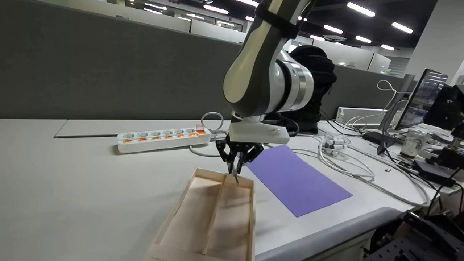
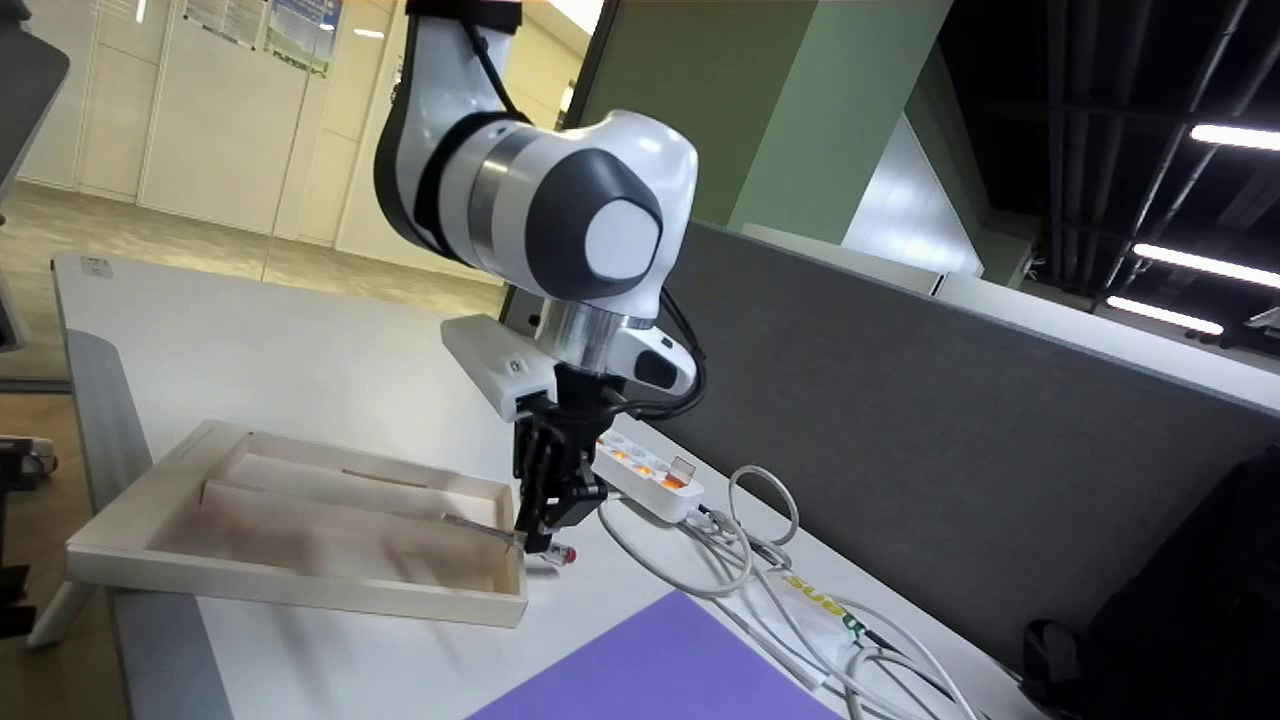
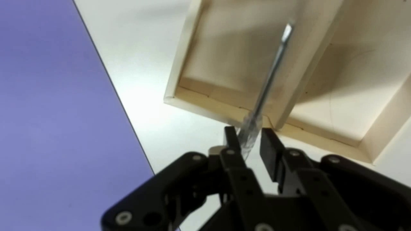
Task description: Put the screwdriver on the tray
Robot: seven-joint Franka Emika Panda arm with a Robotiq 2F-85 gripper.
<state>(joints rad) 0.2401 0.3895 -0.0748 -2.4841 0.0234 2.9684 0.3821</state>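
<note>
The screwdriver has a clear handle, a red end and a thin silver shaft. In the wrist view, its shaft (image 3: 270,78) points over the near rim of the pale wooden tray (image 3: 197,108), beside the centre divider. My gripper (image 3: 248,131) is nearly closed, with both fingertips around the clear handle, just outside the tray's end wall. In an exterior view, the screwdriver (image 2: 480,527) reaches over the tray (image 2: 300,590), and its red end sticks out past my gripper (image 2: 538,540). In an exterior view, my gripper (image 1: 235,169) stands at the tray's far end (image 1: 217,214), with the blade (image 1: 236,179) tilted down.
A purple sheet (image 1: 295,177) lies beside the tray and also shows in the wrist view (image 3: 64,112). A white power strip (image 1: 163,143) stands behind the tray. White cables (image 1: 333,165) run across the table. A black backpack (image 1: 313,78) leans against the grey partition (image 1: 108,72).
</note>
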